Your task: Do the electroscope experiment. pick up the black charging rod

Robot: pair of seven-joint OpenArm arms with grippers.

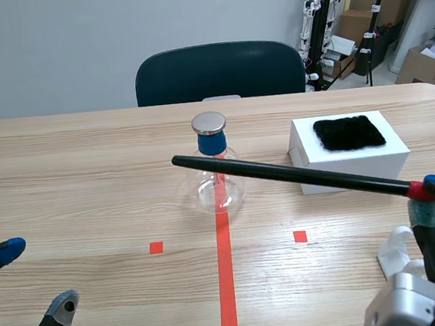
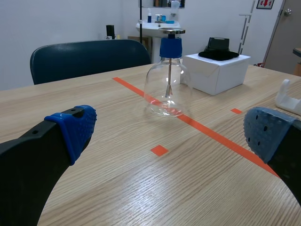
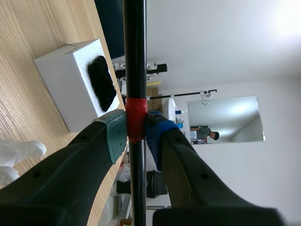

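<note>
The black charging rod [image 1: 288,175] with a red band hangs in the air, slanting from the lower right up to a tip in front of the electroscope. My right gripper [image 1: 430,195] is shut on the rod [image 3: 134,66] at the red band [image 3: 136,120]. The electroscope [image 1: 216,171] is a clear glass flask with a blue stopper and a metal disc on top; it stands on the red tape line at mid-table. In the left wrist view the flask [image 2: 167,77] stands ahead of my left gripper [image 2: 169,132], which is open and holds nothing. My left gripper [image 1: 32,277] sits low at the near left.
A white box [image 1: 349,150] with a black fur cloth [image 1: 349,132] on top stands right of the flask. A white rod holder [image 1: 400,249] sits at the near right by my right arm. A dark chair [image 1: 219,72] stands behind the table's far edge.
</note>
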